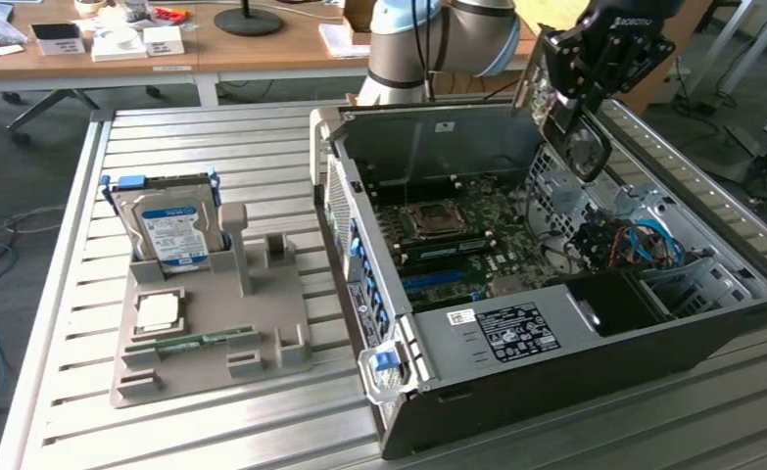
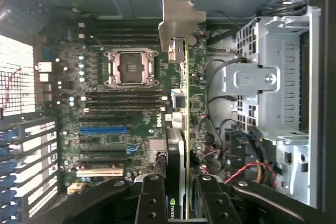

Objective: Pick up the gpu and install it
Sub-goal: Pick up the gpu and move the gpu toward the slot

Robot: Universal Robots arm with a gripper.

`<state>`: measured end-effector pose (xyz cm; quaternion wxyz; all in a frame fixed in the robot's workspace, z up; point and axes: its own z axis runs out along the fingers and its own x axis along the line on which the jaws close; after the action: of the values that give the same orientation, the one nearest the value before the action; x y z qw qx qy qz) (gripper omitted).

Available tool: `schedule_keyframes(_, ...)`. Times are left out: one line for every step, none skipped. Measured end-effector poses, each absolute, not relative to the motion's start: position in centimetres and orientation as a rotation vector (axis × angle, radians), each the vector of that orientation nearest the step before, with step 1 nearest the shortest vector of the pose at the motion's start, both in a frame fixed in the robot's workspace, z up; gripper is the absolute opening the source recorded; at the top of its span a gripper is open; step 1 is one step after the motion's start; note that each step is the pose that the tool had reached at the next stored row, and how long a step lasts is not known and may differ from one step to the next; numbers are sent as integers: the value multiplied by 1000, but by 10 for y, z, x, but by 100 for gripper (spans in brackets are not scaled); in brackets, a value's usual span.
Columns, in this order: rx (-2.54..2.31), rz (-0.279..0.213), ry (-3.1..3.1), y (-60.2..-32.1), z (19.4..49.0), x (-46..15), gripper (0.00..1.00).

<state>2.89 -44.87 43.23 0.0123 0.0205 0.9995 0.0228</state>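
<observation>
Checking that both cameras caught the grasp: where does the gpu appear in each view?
Exterior view: gpu at the exterior view's upper right, hanging over the open case.
Wrist view: gpu edge-on, clamped in the gripper, above the motherboard.
Shared landmark: the CPU socket.

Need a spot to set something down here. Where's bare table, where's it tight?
Free: table slats beyond the hard drive, up to the far edge; also the near strip in front of the gray holder. Tight: the gap between holder and PC case, and inside it, where the gripper holds the gpu.
</observation>
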Motion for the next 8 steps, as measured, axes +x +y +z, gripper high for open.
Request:
schedule_keyframes(64, 71, 3116, -449, 432, 32, 27)
schedule_keyframes(64, 71, 3116, -449, 432, 35, 27)
schedule_keyframes(64, 71, 3116, -449, 432, 38, 27)
schedule_keyframes(64, 71, 3116, -449, 432, 40, 27)
schedule_keyframes(64, 71, 3116, -449, 432, 43, 27)
schedule_keyframes(64, 71, 3116, -449, 432, 45, 27)
schedule_keyframes(64, 71, 3116, -449, 432, 47, 27)
schedule_keyframes(64, 71, 3116, -449, 432, 49, 27)
